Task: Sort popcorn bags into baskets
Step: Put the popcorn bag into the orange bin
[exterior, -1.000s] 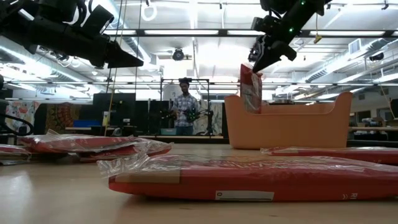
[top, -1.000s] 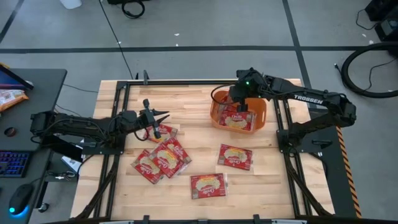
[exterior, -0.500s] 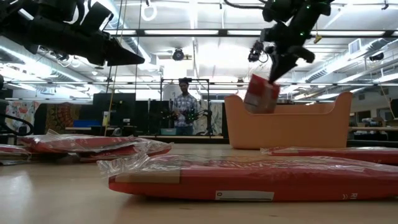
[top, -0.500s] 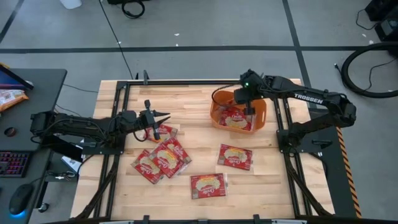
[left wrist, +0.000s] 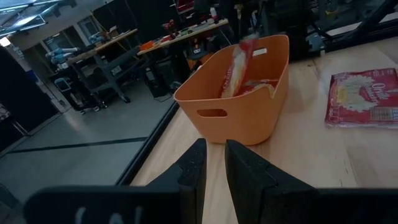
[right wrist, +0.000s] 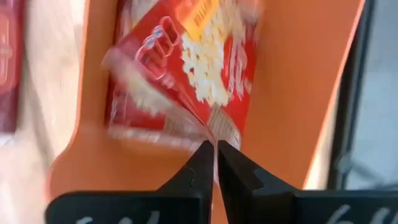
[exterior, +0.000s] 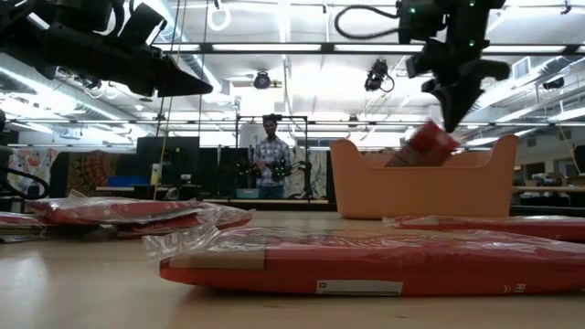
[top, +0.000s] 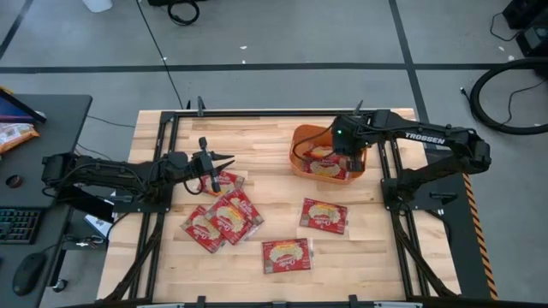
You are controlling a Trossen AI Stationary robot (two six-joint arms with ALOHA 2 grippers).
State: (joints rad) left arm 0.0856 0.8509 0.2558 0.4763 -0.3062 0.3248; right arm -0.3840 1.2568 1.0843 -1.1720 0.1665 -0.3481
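From above, the right gripper (top: 349, 147) hangs over the orange basket (top: 301, 161) at the far right part of the wooden table (top: 274, 184). Red popcorn bags (top: 325, 164) lie inside the basket. Six more bags lie on the table: a bunch of four (top: 224, 214) near the left gripper (top: 224, 161), one (top: 324, 215) in front of the basket, and one (top: 286, 255) closer to the front edge.

From table height, the right gripper (exterior: 454, 114) points down over the basket (exterior: 420, 187). A tilted bag (exterior: 422, 146) sits right under its tips, half inside the basket. I cannot tell if it touches the tips.

In the left wrist view, the left fingers (left wrist: 249, 177) stand a small gap apart and hold nothing. The basket (left wrist: 249, 106) is ahead with bags standing in it.

In the right wrist view, the right fingers (right wrist: 231, 163) are almost together. A blurry bag (right wrist: 186, 74) lies just past the tips, inside the basket (right wrist: 298, 87).
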